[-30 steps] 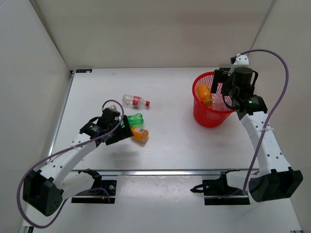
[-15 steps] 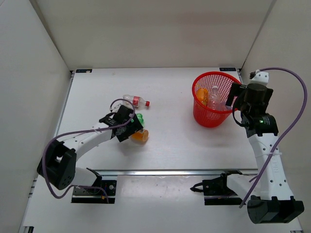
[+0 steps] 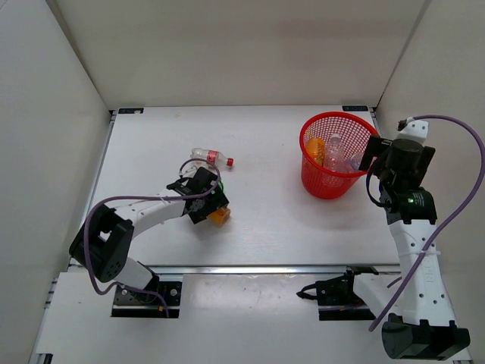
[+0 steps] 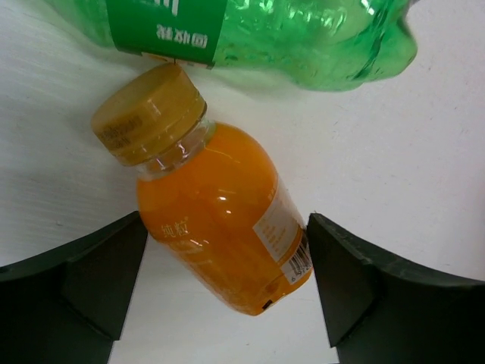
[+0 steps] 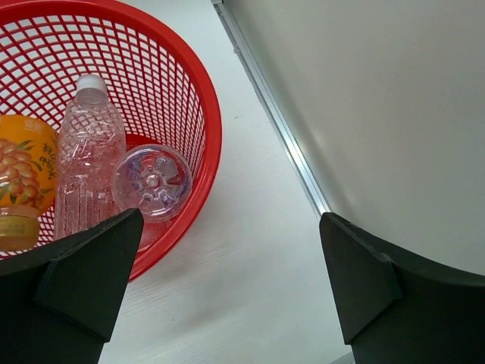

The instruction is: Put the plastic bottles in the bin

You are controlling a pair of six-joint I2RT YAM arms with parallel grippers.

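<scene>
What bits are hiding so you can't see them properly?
1. Green bottle: top edge cuts it in the left wrist view; the left tool mostly covers it from above.
2. Orange bottle in the bin: left edge cuts it, right wrist view.
3. Rightmost clear bottle: only its base faces the camera, label hidden.
4. Red-capped bottle: label too small to read, top view.

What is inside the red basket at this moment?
Inside the bin: an orange bottle, a white-capped clear bottle and a second clear bottle seen base-first. Anything beneath them is covered.
</scene>
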